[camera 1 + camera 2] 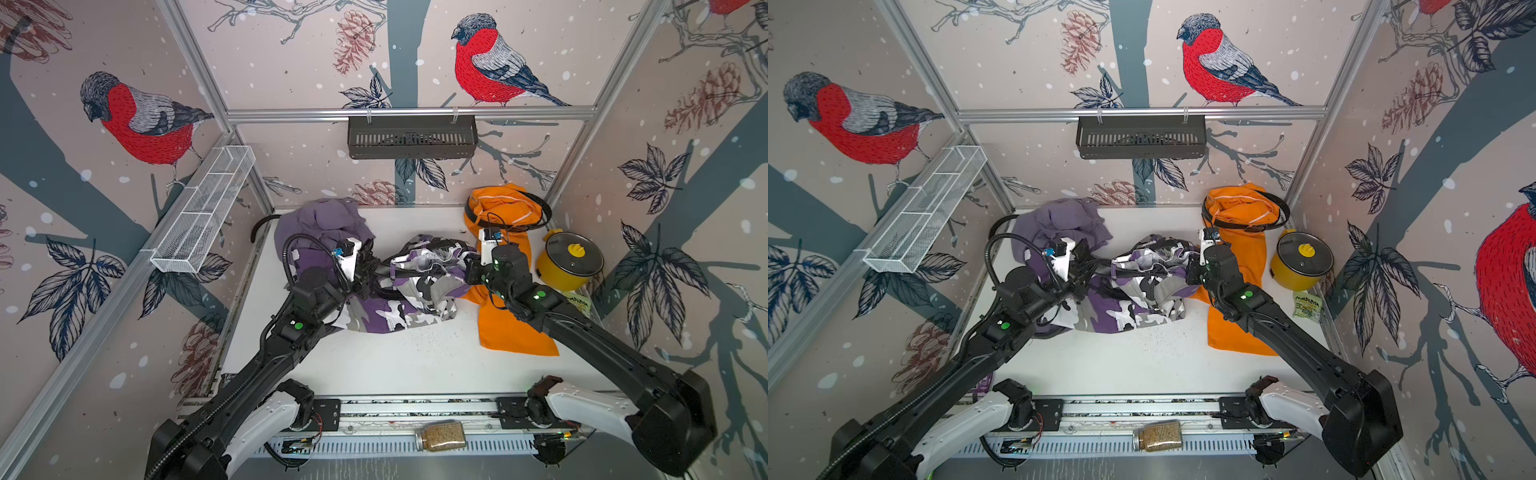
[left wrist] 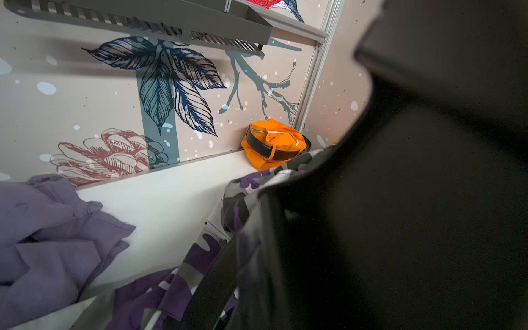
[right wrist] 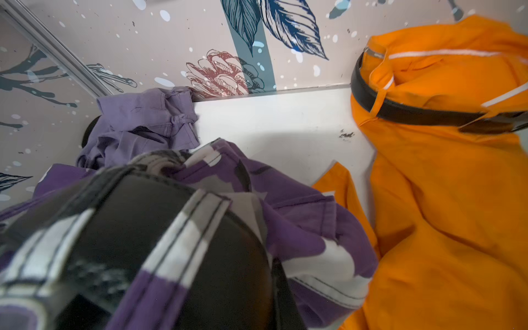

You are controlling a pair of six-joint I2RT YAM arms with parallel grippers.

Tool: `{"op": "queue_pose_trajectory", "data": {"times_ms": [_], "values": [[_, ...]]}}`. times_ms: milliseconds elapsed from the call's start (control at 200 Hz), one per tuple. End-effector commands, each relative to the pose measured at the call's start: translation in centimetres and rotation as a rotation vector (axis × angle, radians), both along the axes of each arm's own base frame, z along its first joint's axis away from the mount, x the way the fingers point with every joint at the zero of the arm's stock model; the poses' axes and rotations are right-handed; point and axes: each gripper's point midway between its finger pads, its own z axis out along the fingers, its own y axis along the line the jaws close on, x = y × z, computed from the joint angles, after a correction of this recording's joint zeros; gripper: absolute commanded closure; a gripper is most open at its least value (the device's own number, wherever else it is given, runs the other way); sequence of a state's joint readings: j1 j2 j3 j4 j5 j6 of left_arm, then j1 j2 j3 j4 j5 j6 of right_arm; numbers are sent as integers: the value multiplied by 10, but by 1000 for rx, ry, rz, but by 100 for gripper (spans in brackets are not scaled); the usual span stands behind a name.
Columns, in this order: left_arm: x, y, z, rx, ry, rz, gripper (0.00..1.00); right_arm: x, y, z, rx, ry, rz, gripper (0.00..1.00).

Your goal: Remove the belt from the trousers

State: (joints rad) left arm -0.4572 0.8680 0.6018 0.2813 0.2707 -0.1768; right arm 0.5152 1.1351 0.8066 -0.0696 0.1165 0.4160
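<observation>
Step in hand looks like the pull-out: left tool [image 1: 368, 269] is clamped on the black leather belt [image 1: 400, 272] threaded through the purple-white-grey-black camouflage cloth trousers [image 1: 415, 309] on the white desk [image 1: 374, 365], right tool [image 1: 468, 270] is pinching their waistband, so next it needs a steady pull apart.

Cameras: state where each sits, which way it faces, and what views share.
Both top views: overhead above the robot, looking down at the table; left arm, right arm, left hand, right hand.
Left wrist: on left arm, facing back wall; dark blur up close.
Right wrist: on right arm, facing back wall; hand not clear.
Shared: orange trousers.
</observation>
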Motion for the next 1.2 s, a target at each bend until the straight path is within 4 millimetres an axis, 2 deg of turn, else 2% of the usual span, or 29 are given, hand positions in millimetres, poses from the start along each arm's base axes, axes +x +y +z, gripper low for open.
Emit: {"op": "queue_pose_trajectory", "data": {"times_ms": [0,90,115,220,455,590,780,1025,1196], "values": [[18,49,44,-42,-173,271,100,13,-86,-37,-289,66,-327,88],[10,45,52,-44,-204,233,100,20,-94,-46,-329,123,-330,68],[8,44,52,-44,-204,225,100,24,-95,-56,-348,150,-329,63],[5,41,55,-46,-209,198,100,33,-98,-64,-367,176,-329,60],[10,55,55,-26,-214,284,100,48,-103,-53,-392,170,-333,43],[6,63,68,-37,-250,320,100,54,-112,-56,-406,187,-332,39],[1,77,87,-32,-301,379,100,61,-121,-66,-400,218,-324,41],[8,107,96,-35,-311,497,100,68,-131,-75,-382,246,-322,48],[16,138,102,-63,-303,624,100,74,-127,-79,-320,253,-270,70]]}}
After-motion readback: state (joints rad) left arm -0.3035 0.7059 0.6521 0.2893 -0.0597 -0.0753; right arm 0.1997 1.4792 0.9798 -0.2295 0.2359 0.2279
